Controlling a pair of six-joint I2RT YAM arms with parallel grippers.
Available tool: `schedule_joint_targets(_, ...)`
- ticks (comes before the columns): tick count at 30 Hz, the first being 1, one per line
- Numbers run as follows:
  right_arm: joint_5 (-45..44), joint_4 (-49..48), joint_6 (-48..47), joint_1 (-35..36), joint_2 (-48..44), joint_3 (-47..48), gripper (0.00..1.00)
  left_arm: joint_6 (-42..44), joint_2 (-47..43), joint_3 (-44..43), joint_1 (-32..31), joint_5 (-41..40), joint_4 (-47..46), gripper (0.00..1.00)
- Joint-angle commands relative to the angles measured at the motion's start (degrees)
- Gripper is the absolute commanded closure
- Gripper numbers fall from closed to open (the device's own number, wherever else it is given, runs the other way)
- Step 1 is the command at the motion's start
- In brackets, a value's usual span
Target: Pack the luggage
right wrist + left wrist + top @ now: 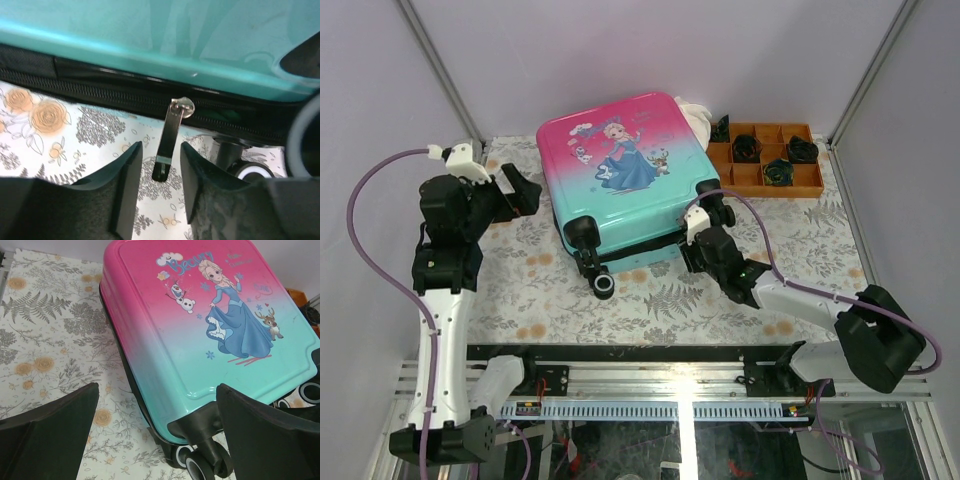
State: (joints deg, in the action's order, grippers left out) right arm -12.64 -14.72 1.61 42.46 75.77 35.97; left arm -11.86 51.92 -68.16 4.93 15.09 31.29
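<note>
Tight at the zipper, open room on the left

Our right gripper (pixel 160 150) straddles the zipper pull (pixel 167 135) with slim gaps on either side. The luggage (pixel 620 180) shell above and a wheel (pixel 250 171) beside crowd it. Bare tablecloth (pixel 520 280) left of the luggage gives us free passage.

— What sits in the orange tray (pixel 750 187) at the far right corner of the table (pixel 520 290)?
— Dark things, too small to name. Just beside it a white bundle (pixel 698 112) is mostly hidden behind the luggage (pixel 620 170).
— And from the right wrist?
— The shell runs off the top edge, and a wheel (pixel 252 171) is half hidden behind a finger (pixel 215 190) of the right gripper (pixel 159 150).
</note>
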Motion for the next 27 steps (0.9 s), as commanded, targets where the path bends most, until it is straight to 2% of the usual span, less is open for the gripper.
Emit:
schedule_joint_targets(1, -3.8, -6.4, -0.9, 0.7, 0.3, 3.4, 0.66, -0.6, -1.4, 1.9, 0.4, 0.8, -3.7, 0.0)
schedule_joint_targets(4, -4.1, -3.8, -0.9, 0.8, -1.1, 3.4, 0.85, 0.5, -1.1, 2.9, 0.3, 1.6, -2.7, 0.0)
schedule_joint_targets(7, -3.7, 1.2, 0.0, 0.7, -3.3, 2.8, 0.99, 2.8, 0.0, 2.5, 0.3, 3.5, -1.8, 0.0)
schedule_joint_targets(11, 1.1, 4.9, 1.8, 0.3, -8.7, -1.6, 1.0, 12.0, 0.2, 2.5, -0.1, 11.8, -1.1, 0.0)
schedule_joint_targets(14, 6.4, 3.7, 3.5, -1.4, -12.3, -5.0, 1.0, 23.1, 0.2, 2.0, -0.6, 22.3, 3.8, 0.0)
schedule_joint_targets(17, 11.9, 3.9, 6.8, -4.2, -13.7, -5.6, 1.0, 34.3, 1.6, 0.1, -3.1, 27.2, 11.4, 0.0)
schedule_joint_targets(20, 19.7, 5.0, 12.1, -10.3, -13.4, -5.1, 1.0, 47.2, 4.4, -2.7, -10.2, 23.5, 20.3, 0.0)
schedule_joint_targets(22, 24.4, 6.0, 15.5, -13.3, -12.7, -4.6, 1.0, 48.2, 5.3, -3.0, -17.2, 17.9, 21.2, 0.0)
schedule_joint_targets(25, 30.4, 6.6, 21.0, -16.1, -12.7, -4.4, 1.0, 48.6, 6.5, -2.9, -21.7, 14.5, 20.3, 0.0)
schedule_joint_targets(27, 32.6, 6.7, 24.0, -17.0, -13.2, -4.7, 1.0, 48.6, 8.3, -3.4, -25.9, 9.6, 19.8, 0.0)
